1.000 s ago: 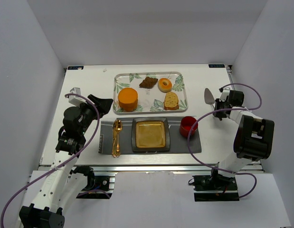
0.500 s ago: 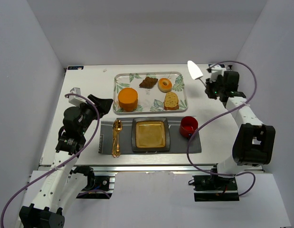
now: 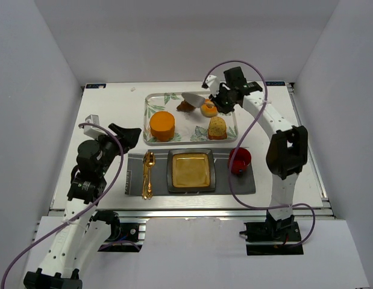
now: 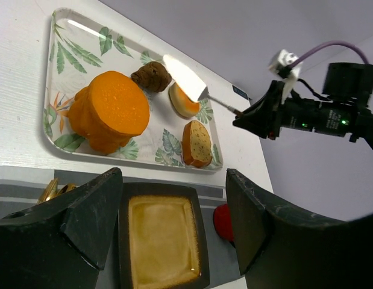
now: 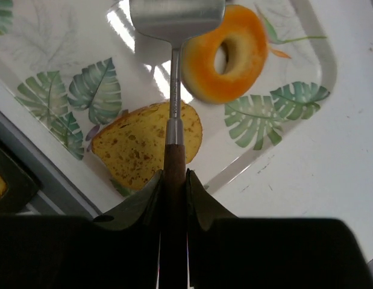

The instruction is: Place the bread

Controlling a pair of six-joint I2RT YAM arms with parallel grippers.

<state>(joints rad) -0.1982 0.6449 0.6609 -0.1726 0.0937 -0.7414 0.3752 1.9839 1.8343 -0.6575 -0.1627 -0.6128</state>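
Observation:
The bread (image 3: 162, 125), a thick round orange bun, stands on the left part of the leaf-print tray (image 3: 189, 123); it also shows in the left wrist view (image 4: 111, 114). My right gripper (image 3: 221, 100) is shut on the wooden handle of a metal spatula (image 3: 194, 98), held over the back of the tray. In the right wrist view the gripper (image 5: 174, 180) holds the spatula (image 5: 176, 15) above the donut and the slice. My left gripper (image 3: 129, 133) is open and empty, left of the tray, its fingers (image 4: 93, 211) framing the plate.
A ring donut (image 3: 209, 108), a speckled slice (image 3: 217, 127) and a brown pastry (image 3: 186, 106) share the tray. In front lies a grey mat (image 3: 225, 180) with a dark square plate (image 3: 171, 170), gold cutlery (image 3: 147, 174) and a red cup (image 3: 239, 160).
My right arm has swung from the table's right side to above the tray, carrying the spatula. My left arm has barely moved.

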